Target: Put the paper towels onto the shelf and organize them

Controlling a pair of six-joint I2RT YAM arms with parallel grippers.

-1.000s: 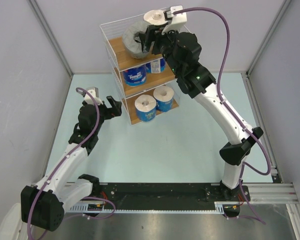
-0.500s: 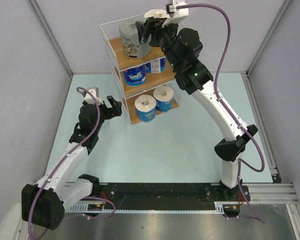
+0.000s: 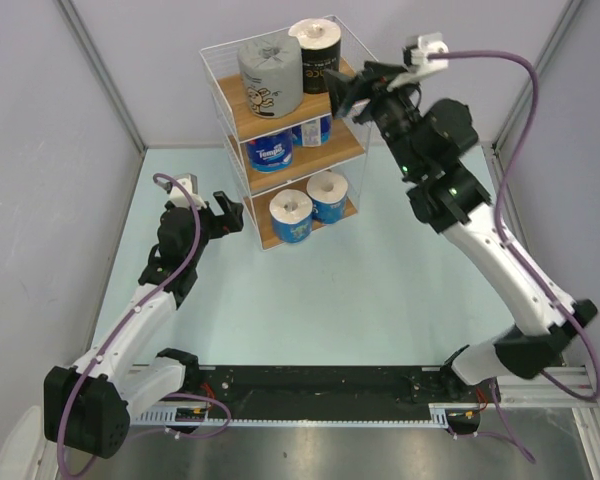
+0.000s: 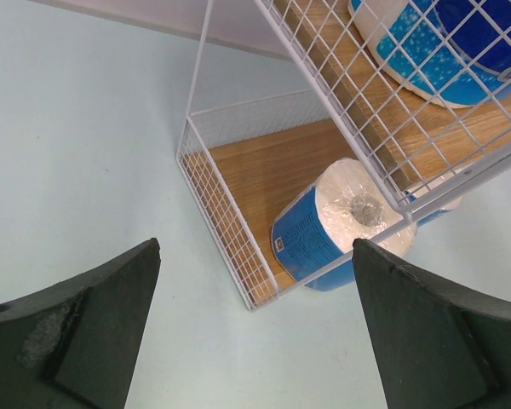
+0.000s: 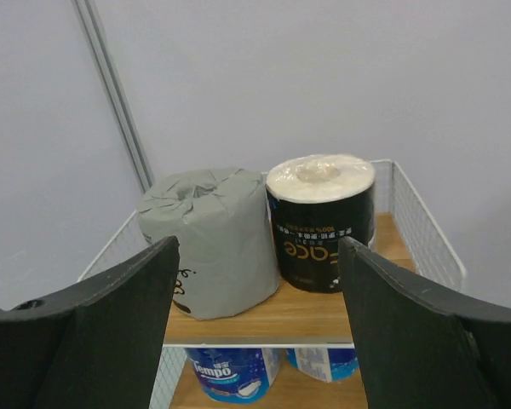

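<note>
Right wrist view: grey roll (image 5: 211, 243) and black roll (image 5: 321, 226) upright, side by side on shelf (image 5: 341, 311) top. Overhead adds four blue rolls (image 3: 291, 215) on lower tiers. Now right gripper (image 3: 348, 92) spread, empty, backed off since half a second ago; left gripper (image 3: 227, 213) spread, unmoved.

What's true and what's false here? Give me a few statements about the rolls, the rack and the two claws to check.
1. The grey roll and the black roll stand upright side by side on the top board of the shelf. True.
2. The right gripper is clamped on the black roll. False: it is open, empty and clear of the shelf.
3. Two blue rolls sit on the bottom tier. True.
4. The left gripper holds a roll. False: it is open and empty, beside the shelf's lower corner.
</note>
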